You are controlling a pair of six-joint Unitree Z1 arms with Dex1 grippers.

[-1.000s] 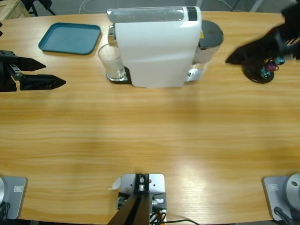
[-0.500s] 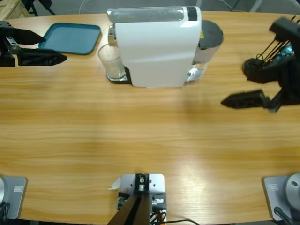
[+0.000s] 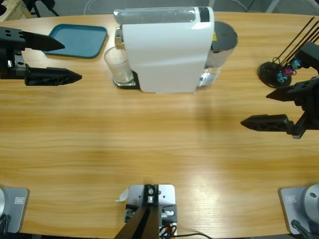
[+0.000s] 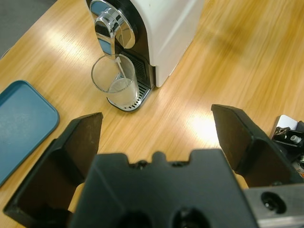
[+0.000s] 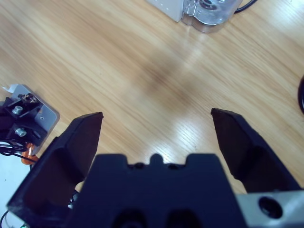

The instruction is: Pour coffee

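Coffee cannot be seen in the tumbler under the white machine's spout. Left claw, wide and empty beside it, should approach level; right claw waits wide, well apart.

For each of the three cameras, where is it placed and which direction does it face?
High view: fixed above the table, looking down; both grippers show, left gripper and right gripper, both open.
Left wrist view: on the left arm, looking along its gripper at the glass under the coffee machine, with the teal tray beside.
Right wrist view: on the right arm, looking along its gripper at bare table.
Shared: high and left wrist views both show glass, machine and tray.
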